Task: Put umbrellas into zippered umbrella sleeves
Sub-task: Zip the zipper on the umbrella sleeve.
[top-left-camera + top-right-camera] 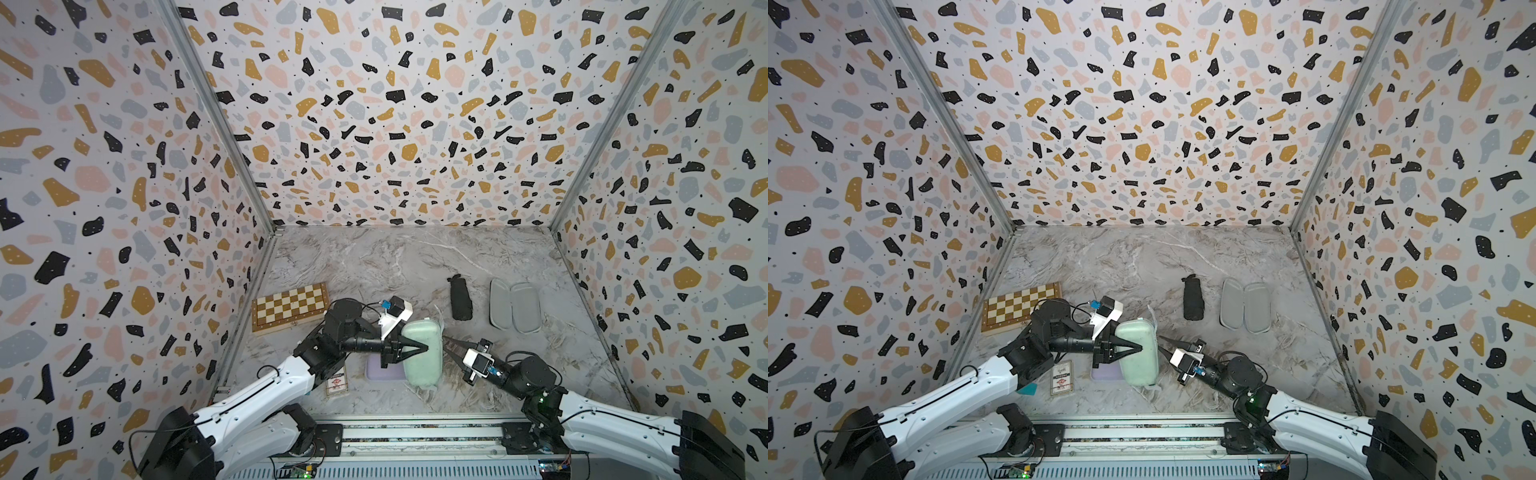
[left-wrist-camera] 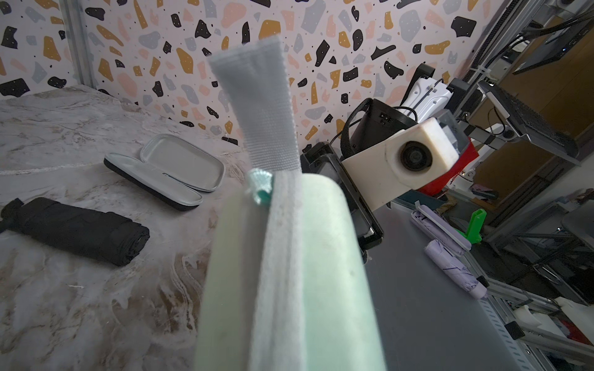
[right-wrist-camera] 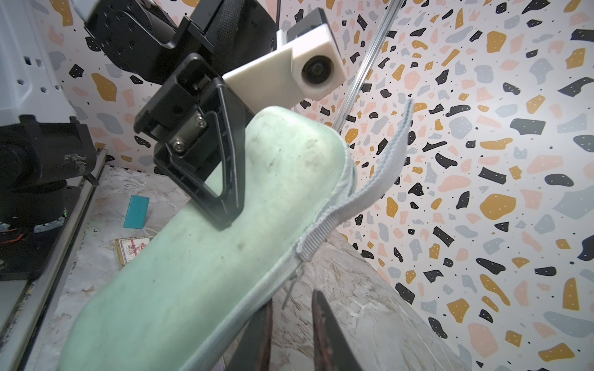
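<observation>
The left gripper [image 1: 424,347] squeezes the shut mint green rounded zip sleeve [image 1: 423,370], held up over the grey marble table [image 1: 374,257]; the right gripper [image 1: 449,345] sits just beside its zip edge, jaws a little apart, holding nothing; the black folded umbrella [image 1: 460,299] lies near the open grey-lined black sleeve [image 1: 515,307].

White-shelled arms [image 1: 266,384], black joints [image 1: 320,353], thin black cables [image 1: 582,413], white camera blocks [image 2: 414,160], triangular black left hand [image 1: 426,347]
</observation>
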You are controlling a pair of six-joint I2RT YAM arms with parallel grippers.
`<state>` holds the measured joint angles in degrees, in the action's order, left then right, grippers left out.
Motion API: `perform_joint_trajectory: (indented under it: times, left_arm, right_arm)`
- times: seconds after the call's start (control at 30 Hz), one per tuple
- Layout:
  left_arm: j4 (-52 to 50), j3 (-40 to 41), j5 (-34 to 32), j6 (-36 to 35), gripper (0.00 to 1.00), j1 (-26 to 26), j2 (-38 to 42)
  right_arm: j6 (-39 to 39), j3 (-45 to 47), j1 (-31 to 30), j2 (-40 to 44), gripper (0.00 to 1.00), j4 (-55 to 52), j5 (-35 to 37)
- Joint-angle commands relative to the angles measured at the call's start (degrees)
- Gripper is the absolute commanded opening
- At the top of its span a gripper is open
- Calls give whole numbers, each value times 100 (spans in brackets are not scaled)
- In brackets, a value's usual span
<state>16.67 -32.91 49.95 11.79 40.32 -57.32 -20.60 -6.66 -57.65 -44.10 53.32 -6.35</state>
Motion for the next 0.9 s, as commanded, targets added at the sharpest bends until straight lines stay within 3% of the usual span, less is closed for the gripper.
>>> perform_joint_trajectory:
  times: [0.0,0.43,0.67,0.87]
  left_arm:
    - [478,-268,50,29,0,26,29]
    - [433,-252,0,12,0,25,74]
    - [372,-301,-173,77,0,25,154]
    - [368,-344,-775,369,0,29,295]
  right_arm:
    - [89,-279,-61,-9,22,331,-113]
    - [-17,-261,-58,-38,0,200,-13]
    - [-44,-191,-60,-88,0,-54,183]
    - [114,-59,-60,-194,0,-280,624]
